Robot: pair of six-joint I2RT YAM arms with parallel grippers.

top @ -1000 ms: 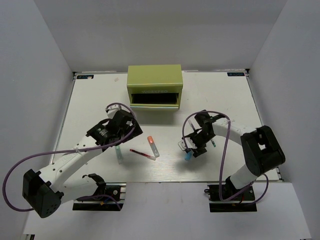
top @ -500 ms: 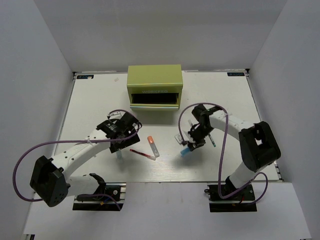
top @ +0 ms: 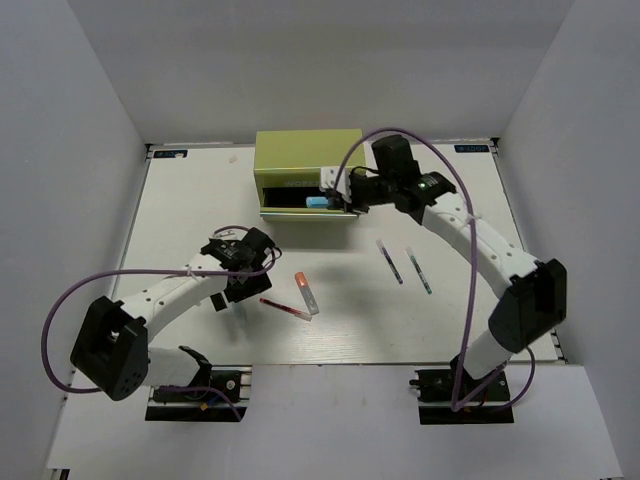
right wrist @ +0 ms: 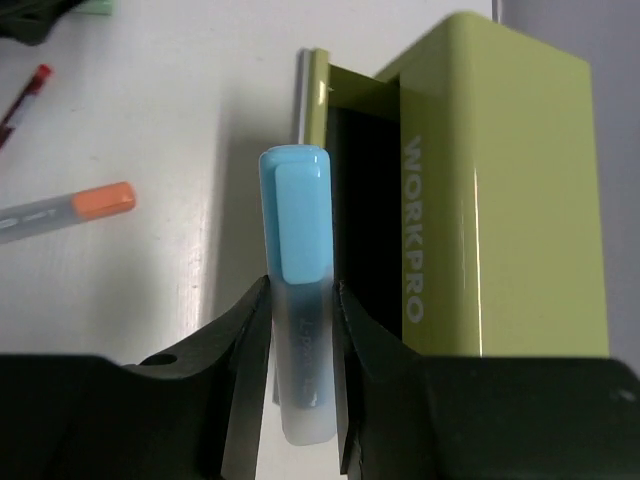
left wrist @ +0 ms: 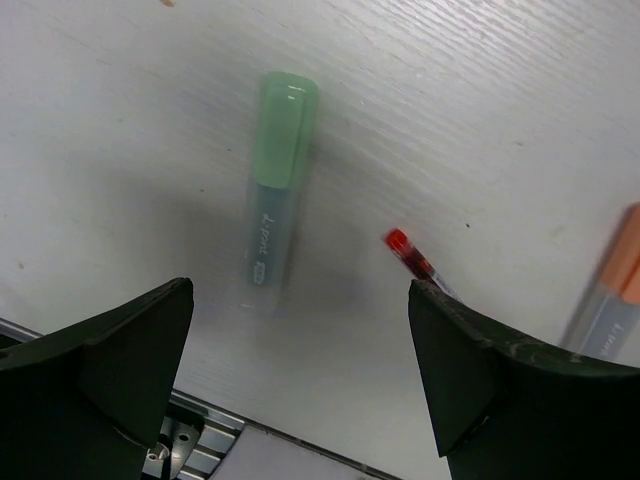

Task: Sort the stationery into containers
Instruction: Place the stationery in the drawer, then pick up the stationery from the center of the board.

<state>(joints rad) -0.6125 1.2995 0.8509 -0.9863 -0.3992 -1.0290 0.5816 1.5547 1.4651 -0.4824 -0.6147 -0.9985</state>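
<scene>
Now our right gripper (right wrist: 300,335) is clenched on the blue marker (right wrist: 300,220), pinching its barrel between both fingers with the cap forward. A second ago it was closing on that marker low on the table (top: 190,200). Since then we have carried it to the mouth of the cabinet's (top: 308,153) open drawer (top: 308,197), so it looks about ready to drop in. Our left gripper (left wrist: 300,305) hangs spread wide and empty above the green marker (left wrist: 278,190), with the red pen (left wrist: 412,258) just beside.
</scene>
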